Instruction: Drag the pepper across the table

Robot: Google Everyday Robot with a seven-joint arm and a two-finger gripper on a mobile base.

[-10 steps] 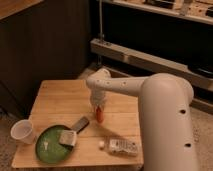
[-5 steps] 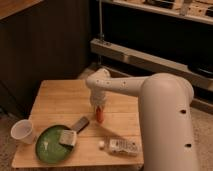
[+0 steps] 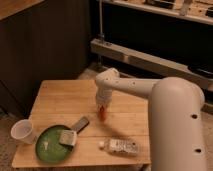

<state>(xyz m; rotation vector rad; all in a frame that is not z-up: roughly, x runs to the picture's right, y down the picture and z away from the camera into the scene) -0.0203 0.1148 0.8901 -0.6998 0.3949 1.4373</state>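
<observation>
The small orange-red pepper [image 3: 102, 113] stands on end near the middle of the light-wood table [image 3: 55, 95]. My gripper [image 3: 102, 106] points straight down onto its top, at the end of my white arm [image 3: 145, 90] that reaches in from the right. The pepper's lower part shows below the gripper; its top is hidden by it.
A green plate [image 3: 47, 146] with a sponge-headed brush [image 3: 70, 136] lies at the front left. A white cup [image 3: 23, 132] stands at the left edge. A white plastic bottle [image 3: 119, 146] lies near the front edge. A dark cabinet [image 3: 40, 45] stands behind.
</observation>
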